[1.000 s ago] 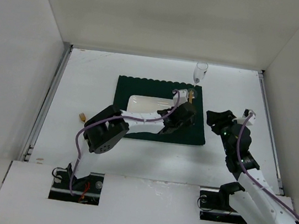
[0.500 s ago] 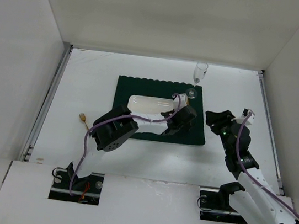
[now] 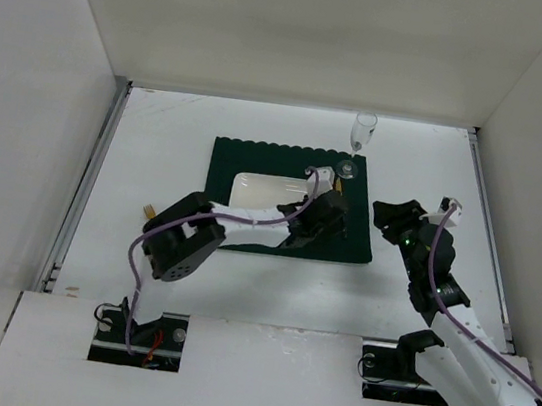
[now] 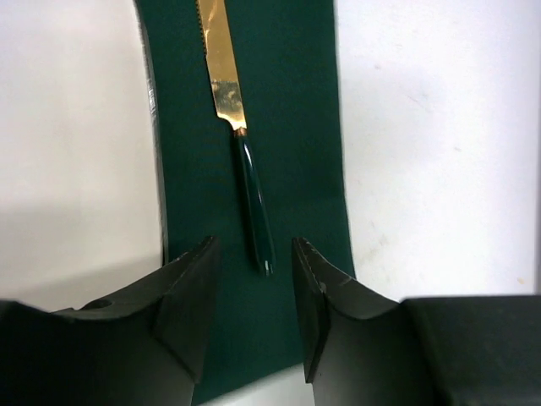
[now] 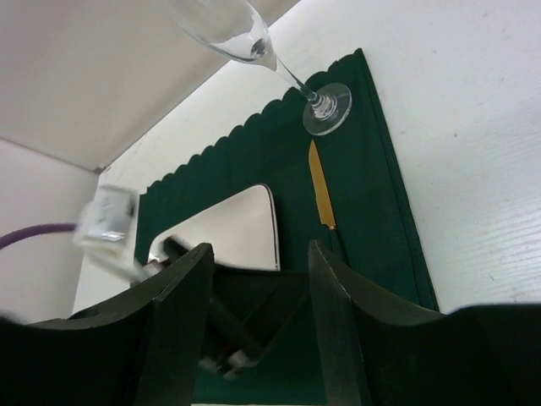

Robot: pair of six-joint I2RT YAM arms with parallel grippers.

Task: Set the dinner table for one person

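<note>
The white dinner table (image 3: pixel 158 147) carries a dark green placemat (image 3: pixel 257 156) with a white rectangular plate (image 3: pixel 258 189) on it. A knife with a gold blade and dark green handle (image 4: pixel 245 161) lies flat on the placemat (image 4: pixel 296 101), right of the plate (image 4: pixel 68 127). My left gripper (image 4: pixel 252 247) is open and empty, its fingers either side of the handle's near end without touching it. In the top view it (image 3: pixel 319 220) sits over the mat's right part. My right gripper (image 5: pixel 258 249) is open and empty, right of the mat (image 3: pixel 390 218).
A clear stemmed glass (image 3: pixel 361 135) stands on the placemat's far right corner, just beyond the knife tip (image 5: pixel 319 190). A small gold fork end (image 3: pixel 151 213) shows on the table left of the mat, partly hidden by the left arm. White walls enclose the table.
My left gripper has opened wider around the near end of the knife, which stays lying on the mat. The right arm has not moved.
</note>
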